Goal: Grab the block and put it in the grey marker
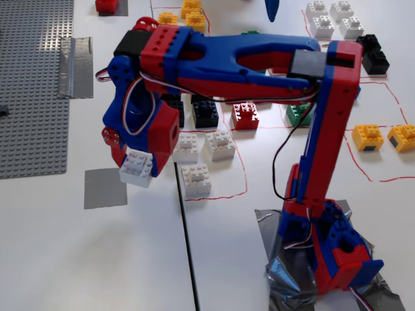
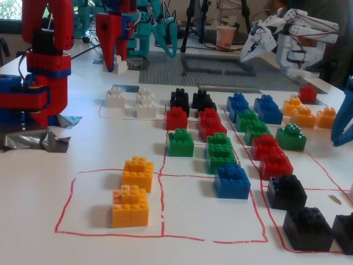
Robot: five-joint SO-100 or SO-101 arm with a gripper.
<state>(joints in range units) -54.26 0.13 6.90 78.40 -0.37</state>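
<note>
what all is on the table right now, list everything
block: one, white, held just off the marker's right edge in a fixed view
marker: one, dark grey, flat on the table
white bricks: three, in the red-lined cell by the gripper
coloured bricks: many, red, black, blue, green, yellow, in red-lined cells
baseplate: one, grey, far left
silver tape: on the baseplate edge, more under the arm's base
other arms: white and teal, background
arm: one, red and blue
gripper: shut on the block
</note>
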